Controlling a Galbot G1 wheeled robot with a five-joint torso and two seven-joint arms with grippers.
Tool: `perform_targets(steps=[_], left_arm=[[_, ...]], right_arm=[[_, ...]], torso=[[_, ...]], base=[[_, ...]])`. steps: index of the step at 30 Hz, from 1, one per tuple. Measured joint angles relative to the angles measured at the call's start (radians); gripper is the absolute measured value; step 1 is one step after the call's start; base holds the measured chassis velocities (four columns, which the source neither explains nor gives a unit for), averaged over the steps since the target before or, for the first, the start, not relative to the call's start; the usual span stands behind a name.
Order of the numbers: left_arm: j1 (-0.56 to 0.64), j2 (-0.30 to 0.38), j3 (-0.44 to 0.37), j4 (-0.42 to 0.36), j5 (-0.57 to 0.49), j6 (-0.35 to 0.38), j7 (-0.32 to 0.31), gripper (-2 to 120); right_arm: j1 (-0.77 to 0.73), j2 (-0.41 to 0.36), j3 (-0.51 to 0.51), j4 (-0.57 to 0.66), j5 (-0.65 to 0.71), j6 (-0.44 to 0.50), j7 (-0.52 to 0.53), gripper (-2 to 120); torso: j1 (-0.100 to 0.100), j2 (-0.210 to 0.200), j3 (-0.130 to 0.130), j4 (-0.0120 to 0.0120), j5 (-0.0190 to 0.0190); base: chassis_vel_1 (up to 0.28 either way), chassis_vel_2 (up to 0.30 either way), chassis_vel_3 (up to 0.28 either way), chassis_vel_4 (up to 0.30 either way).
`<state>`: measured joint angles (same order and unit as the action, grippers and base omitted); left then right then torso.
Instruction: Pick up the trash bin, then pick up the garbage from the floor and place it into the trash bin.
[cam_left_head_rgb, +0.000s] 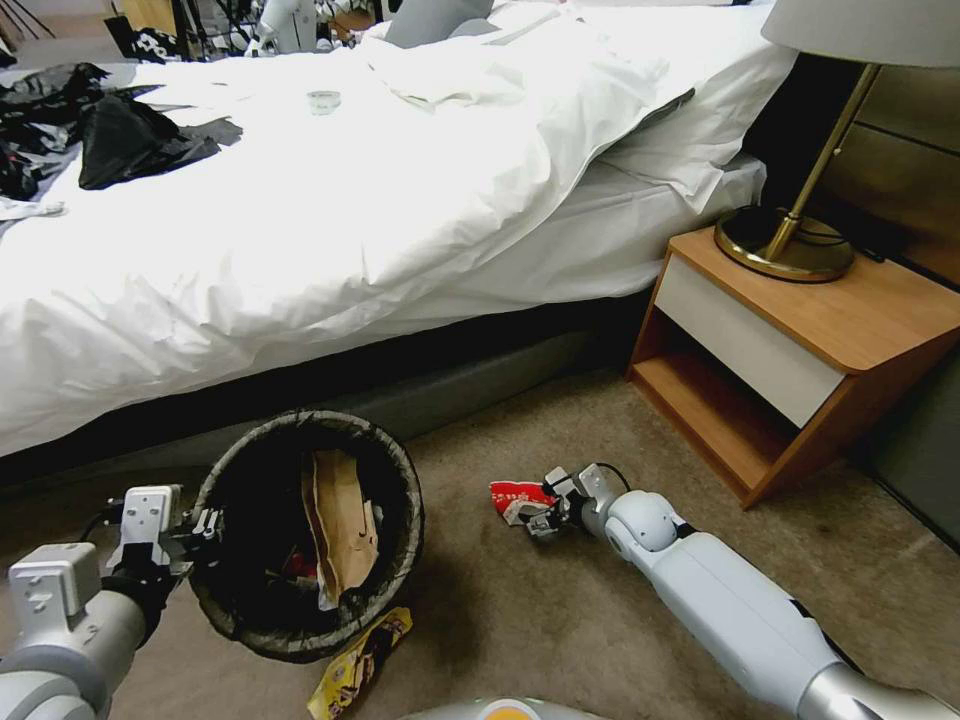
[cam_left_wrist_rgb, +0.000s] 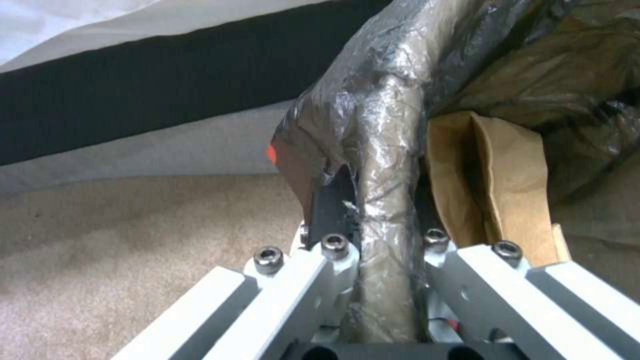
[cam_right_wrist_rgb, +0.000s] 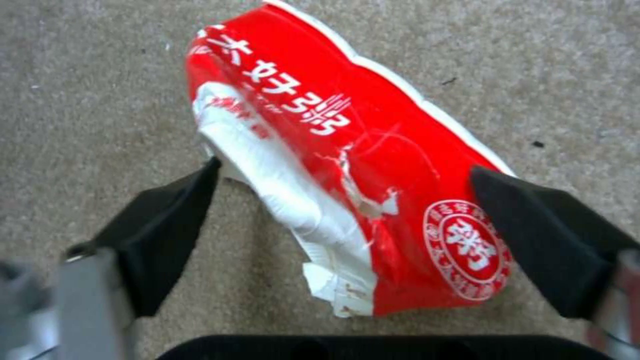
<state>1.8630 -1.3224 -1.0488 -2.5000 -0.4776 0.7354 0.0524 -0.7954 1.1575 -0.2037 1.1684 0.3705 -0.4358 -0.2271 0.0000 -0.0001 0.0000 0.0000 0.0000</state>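
The trash bin (cam_left_head_rgb: 398, 470), round with a dark liner over its rim, is held up off the carpet in front of the bed. A tan paper bag (cam_left_head_rgb: 340, 520) and some other litter lie inside it. My left gripper (cam_left_head_rgb: 205, 525) is shut on the near-left rim, and the left wrist view shows the liner-covered rim (cam_left_wrist_rgb: 387, 125) pinched in the left gripper (cam_left_wrist_rgb: 383, 225) beside the paper bag (cam_left_wrist_rgb: 507, 185). A red-and-white wrapper (cam_left_head_rgb: 512, 497) lies on the floor to the bin's right. My right gripper (cam_left_head_rgb: 540, 515) is low over it and open. Its black fingers (cam_right_wrist_rgb: 167, 225) straddle the wrapper (cam_right_wrist_rgb: 373, 175).
A yellow snack packet (cam_left_head_rgb: 360, 665) lies on the carpet just in front of the bin. The bed (cam_left_head_rgb: 300, 250) with white bedding runs across the back. A wooden nightstand (cam_left_head_rgb: 790, 340) carrying a brass lamp (cam_left_head_rgb: 790, 245) stands at the right.
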Motion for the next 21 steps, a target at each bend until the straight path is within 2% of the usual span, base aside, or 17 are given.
perform_targets(steps=[2,6,8,9,12,16,18,19,21], left_arm=[[-0.001,0.000,0.002,0.000,0.001,0.000,0.000,1],[-0.001,0.000,0.002,0.000,0.001,0.000,0.000,1],[-0.002,0.000,0.002,0.000,0.001,0.000,0.000,1],[-0.002,0.000,0.002,0.000,0.001,0.000,0.000,1],[-0.004,0.000,0.002,0.000,0.001,0.000,-0.001,1],[-0.004,-0.001,0.002,0.000,0.001,0.000,0.000,1],[-0.003,-0.001,0.000,0.000,0.001,0.000,-0.001,1],[-0.003,-0.001,0.000,0.000,0.001,0.000,-0.001,1],[-0.003,-0.001,0.000,0.000,0.001,0.000,-0.001,1]], right_arm=[[-0.005,0.001,0.001,0.001,-0.004,0.005,0.000,77],[-0.007,-0.003,0.002,0.010,-0.009,0.009,0.000,68],[-0.007,-0.011,0.002,0.024,-0.013,0.013,0.000,55],[-0.007,-0.011,0.002,0.024,-0.013,0.013,0.000,55],[-0.007,-0.013,0.003,0.029,-0.013,0.015,0.002,41],[-0.008,-0.012,0.005,0.029,-0.013,0.017,0.005,32],[-0.017,-0.010,0.008,0.031,-0.012,0.021,0.009,19],[-0.017,-0.010,0.008,0.031,-0.012,0.021,0.009,19],[-0.021,-0.010,0.011,0.034,-0.012,0.023,0.014,10]], torso=[[0.000,0.000,0.000,-0.0001,0.0000],[0.000,0.000,0.000,0.0000,0.0001],[0.000,0.000,0.000,0.0000,0.0001],[0.000,0.000,0.000,0.0000,0.0001],[0.000,0.000,0.000,0.0000,0.0000],[0.000,0.000,0.000,0.0001,0.0000],[0.000,0.000,0.000,0.0000,0.0001],[0.000,0.000,0.000,0.0000,0.0001],[0.000,0.000,0.000,0.0000,0.0001]], base=[[0.000,0.000,0.000,0.000],[0.000,0.000,0.000,0.000],[0.000,0.000,0.000,0.000],[0.000,0.000,0.000,0.000],[0.000,0.000,0.000,0.000],[0.000,0.000,0.000,0.000],[0.000,0.000,0.000,0.000],[0.000,0.000,0.000,0.000],[0.000,0.000,0.000,0.000]])
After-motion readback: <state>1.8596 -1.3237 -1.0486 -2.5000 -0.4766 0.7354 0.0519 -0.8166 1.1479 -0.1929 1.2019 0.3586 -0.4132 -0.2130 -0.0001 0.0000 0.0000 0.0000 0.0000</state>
